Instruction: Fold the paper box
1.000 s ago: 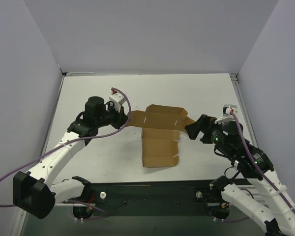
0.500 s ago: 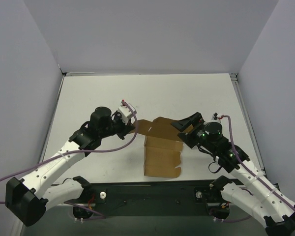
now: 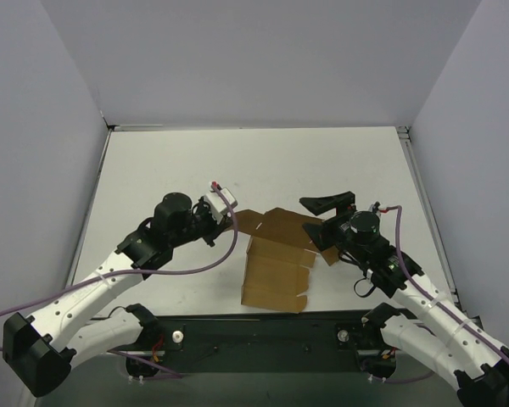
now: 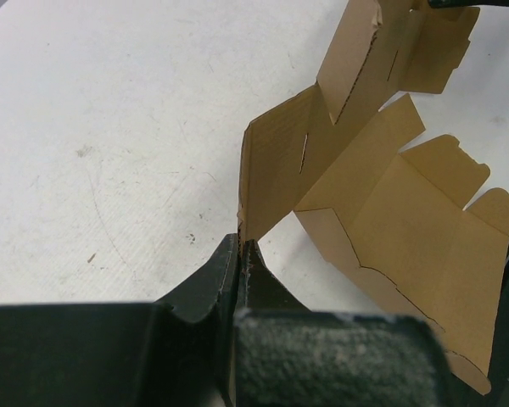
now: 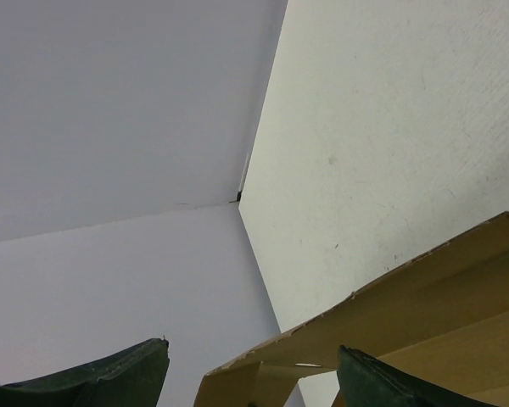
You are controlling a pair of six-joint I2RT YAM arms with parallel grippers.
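Two pincers flank the paper box (image 3: 274,275) on the bench (image 3: 170,161). The left pincer (image 4: 240,250) is clenched on its left flap; the right pincer (image 5: 250,356) gapes wide, the right flap's edge between its fingers. The box's long axis runs far-to-near, its flat end toward the bases.

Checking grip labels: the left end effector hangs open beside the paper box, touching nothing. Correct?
No. The left end effector is not open but shut on an edge of the paper box, pinching the cardboard, as the left wrist view shows.
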